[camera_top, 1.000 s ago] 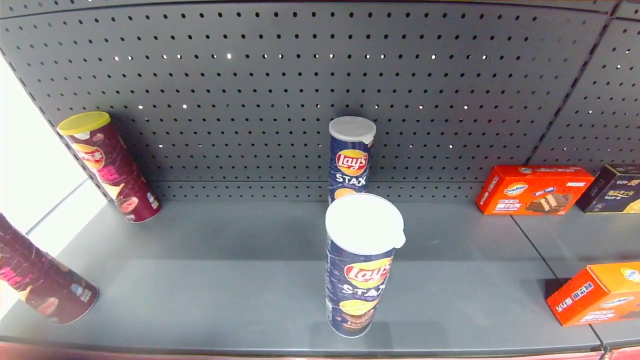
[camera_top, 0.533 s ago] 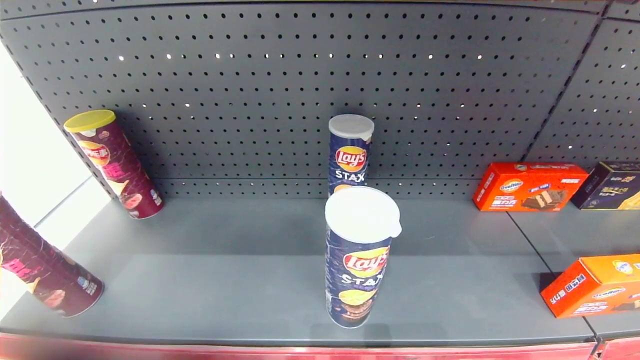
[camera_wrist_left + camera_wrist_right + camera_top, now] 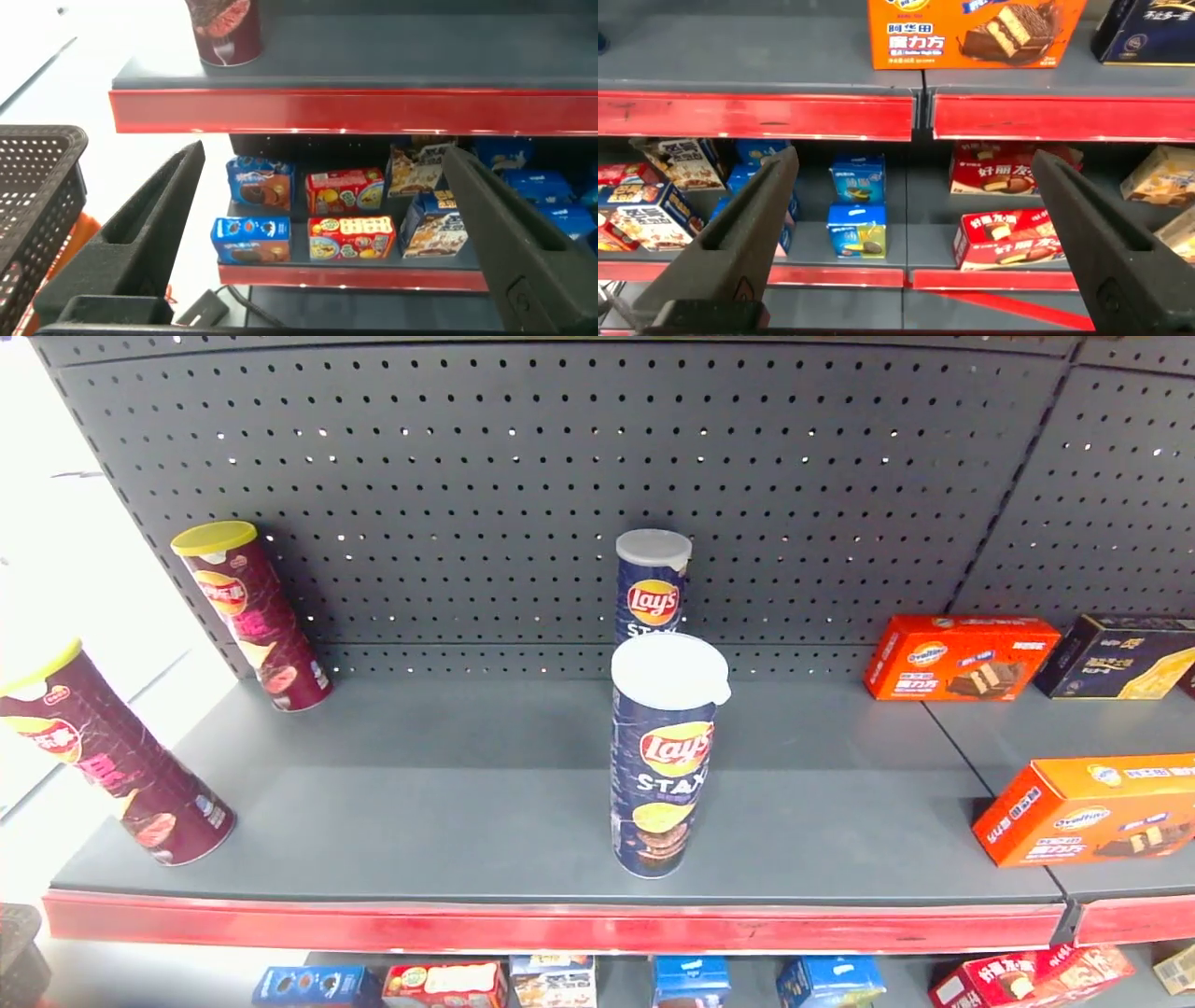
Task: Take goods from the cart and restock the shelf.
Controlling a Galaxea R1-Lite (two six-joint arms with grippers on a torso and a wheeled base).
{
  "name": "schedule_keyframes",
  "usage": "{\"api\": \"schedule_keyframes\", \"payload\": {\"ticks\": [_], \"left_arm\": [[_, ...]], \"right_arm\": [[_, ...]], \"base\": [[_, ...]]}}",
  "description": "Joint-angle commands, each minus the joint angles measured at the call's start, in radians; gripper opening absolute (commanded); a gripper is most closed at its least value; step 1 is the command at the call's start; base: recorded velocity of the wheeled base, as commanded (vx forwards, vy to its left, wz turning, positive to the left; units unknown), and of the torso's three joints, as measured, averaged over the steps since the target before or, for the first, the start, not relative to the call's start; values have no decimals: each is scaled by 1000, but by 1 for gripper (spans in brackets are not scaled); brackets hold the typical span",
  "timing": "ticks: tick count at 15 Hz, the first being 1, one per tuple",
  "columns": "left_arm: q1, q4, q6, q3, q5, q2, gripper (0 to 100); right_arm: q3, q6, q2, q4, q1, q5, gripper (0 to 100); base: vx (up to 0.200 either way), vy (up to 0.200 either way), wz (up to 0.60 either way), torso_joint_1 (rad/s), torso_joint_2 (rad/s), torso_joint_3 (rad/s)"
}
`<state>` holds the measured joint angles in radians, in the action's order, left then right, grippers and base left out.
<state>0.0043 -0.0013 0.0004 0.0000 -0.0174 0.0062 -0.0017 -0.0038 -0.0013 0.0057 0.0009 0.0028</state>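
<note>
Head view has the front blue can point(image 3: 665, 756) standing upright near the shelf's point(image 3: 448, 803) front edge, roughly mid-shelf. A second blue can point(image 3: 653, 583) sits right behind it against the pegboard back point(image 3: 467, 476). Both are tall cardboard-looking tubes with pale plastic lids. The label is a round red-and-yellow logo over white block letters, with a chip picture lower down.

Off to the left are two maroon cans with yellow-green lids, one at the back point(image 3: 257, 616) and one near the front corner point(image 3: 112, 756). On the right are glossy orange boxes point(image 3: 962, 656) point(image 3: 1088, 807) showing a chocolate wafer picture, plus a dark box point(image 3: 1116, 656). The print on the orange ones reads Ovaltine. The shelf is matte grey metal with a shiny red edge strip point(image 3: 560, 927).

Left hand point(image 3: 322, 163) is down below shelf level, fingers spread wide with nothing between them, and a black mesh basket point(image 3: 33, 215) is beside it. Right hand point(image 3: 915, 163) is also released and empty, facing small snack boxes point(image 3: 859, 229) on the lower shelves.
</note>
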Motion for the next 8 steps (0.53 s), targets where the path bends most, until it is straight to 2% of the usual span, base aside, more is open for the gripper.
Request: {"api": "schedule_keyframes", "payload": {"ticks": [1,3,8], "left_arm": [[0,1,0,0,1,1,100],[-1,0,0,0,1,1,100],[-1,0,-2,0,-1,1,100]], "right_arm": [[0,-1,1,0,1,0,100],[0,-1,1,0,1,0,100],[0,-1,1,0,1,0,100]], "base": [[200,0,0,2,2,2],[200,0,0,-2,0,0],[0,0,0,0,0,0]]}}
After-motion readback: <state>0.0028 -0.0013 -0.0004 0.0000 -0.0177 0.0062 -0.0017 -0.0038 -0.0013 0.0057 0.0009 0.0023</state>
